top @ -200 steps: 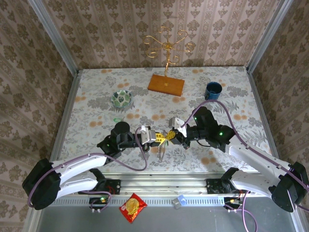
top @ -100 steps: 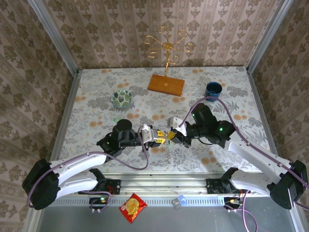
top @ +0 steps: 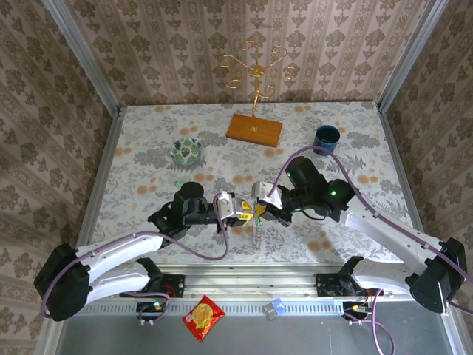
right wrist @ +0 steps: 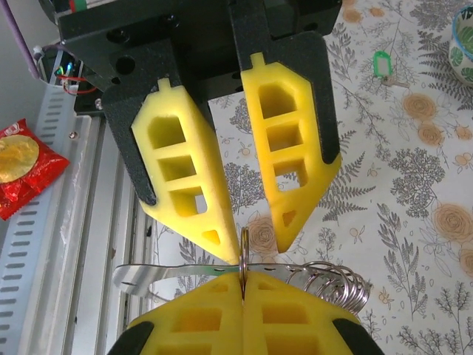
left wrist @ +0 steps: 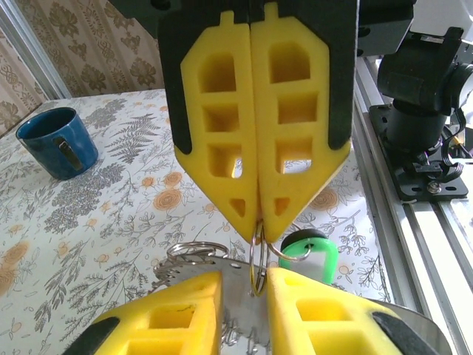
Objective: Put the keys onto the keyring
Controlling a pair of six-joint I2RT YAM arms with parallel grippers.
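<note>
Right gripper [right wrist: 242, 285], bottom centre of its wrist view, jaws pressed together on the keyring [right wrist: 243, 255], with most of the ring showing beyond the pads. Left gripper [right wrist: 251, 235] just above, jaws apart either side of the ring; contact unclear. Silver metal strip with rings cut off by the lower pads. Green key [left wrist: 310, 253] right of centre; can't tell if it's threaded on. Second green key [right wrist: 380, 63] loose on the table [right wrist: 414, 185], upper right. Bowl [right wrist: 465, 37] cropped at the edge, red packet [right wrist: 18, 170] far left, mug [left wrist: 55, 140] at left in the left wrist view.

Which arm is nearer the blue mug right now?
Right. The right arm has its wrist just on the near side of the blue mug; the left arm lies well to the mug's left, beyond the right arm.
</note>
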